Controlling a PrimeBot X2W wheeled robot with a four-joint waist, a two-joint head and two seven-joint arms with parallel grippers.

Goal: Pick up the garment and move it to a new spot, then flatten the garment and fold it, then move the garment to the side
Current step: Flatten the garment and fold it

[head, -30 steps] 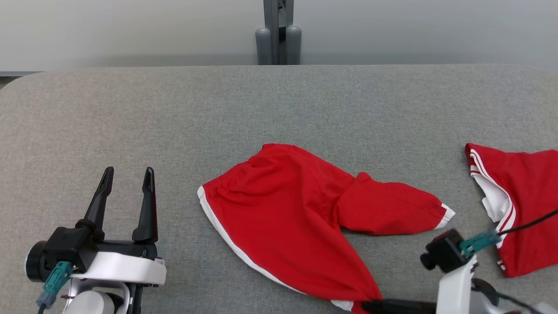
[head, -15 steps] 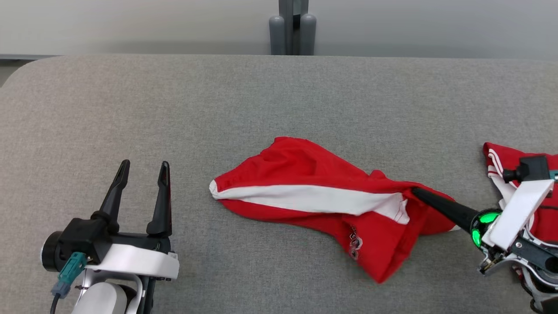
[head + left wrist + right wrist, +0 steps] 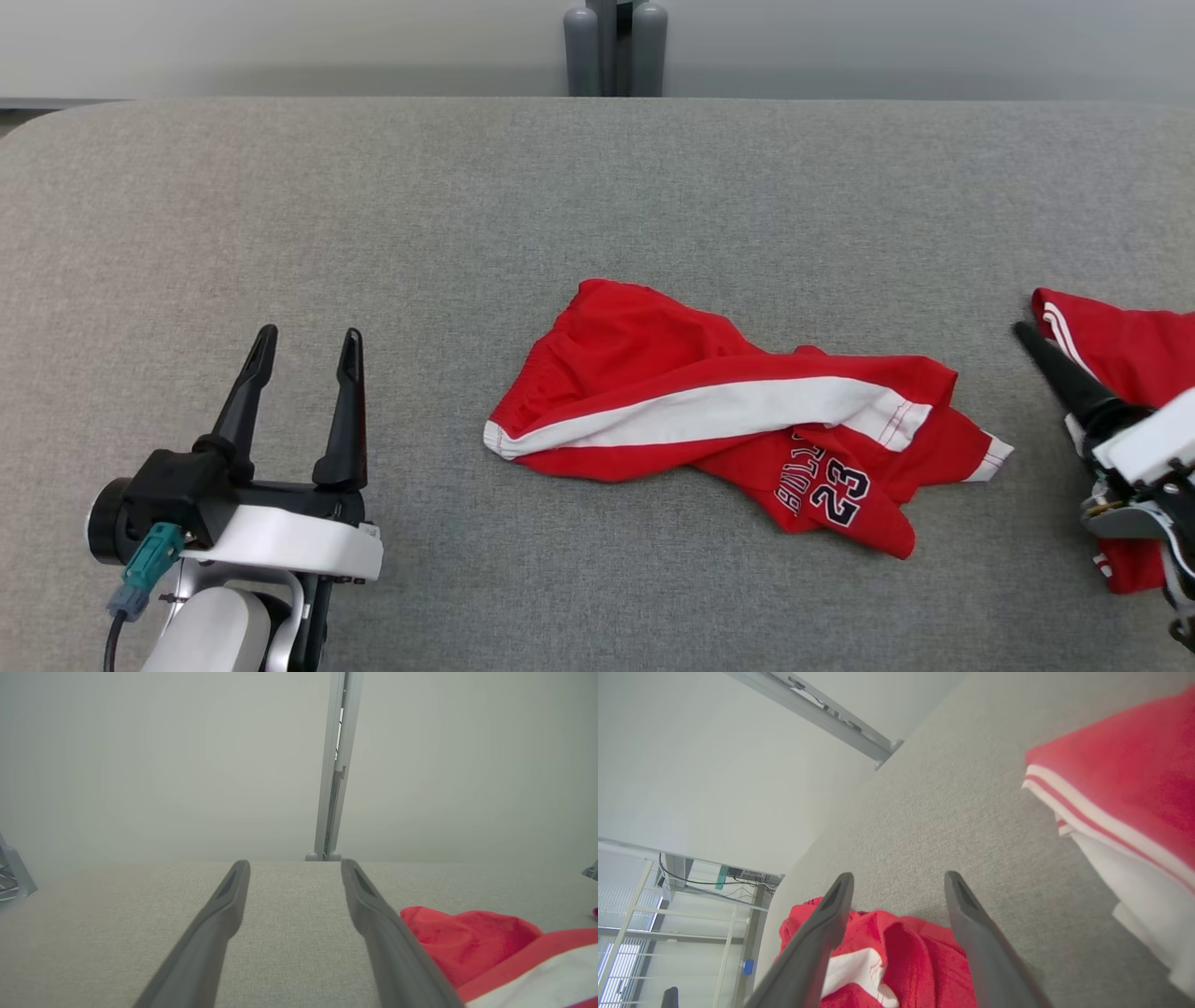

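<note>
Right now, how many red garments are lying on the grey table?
2. The garment with number 23 and a white stripe lies crumpled near the middle of the table. The other garment lies at the head view's right edge, partly cut off; more may be hidden beyond.

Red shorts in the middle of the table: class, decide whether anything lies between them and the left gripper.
Nothing visible does. Only bare grey table separates the left gripper from the red shorts. The other red garment lies at the far right, beyond the shorts.

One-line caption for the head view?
Crumpled red shorts lie on the grey table between the open left claw and open right claw.
</note>
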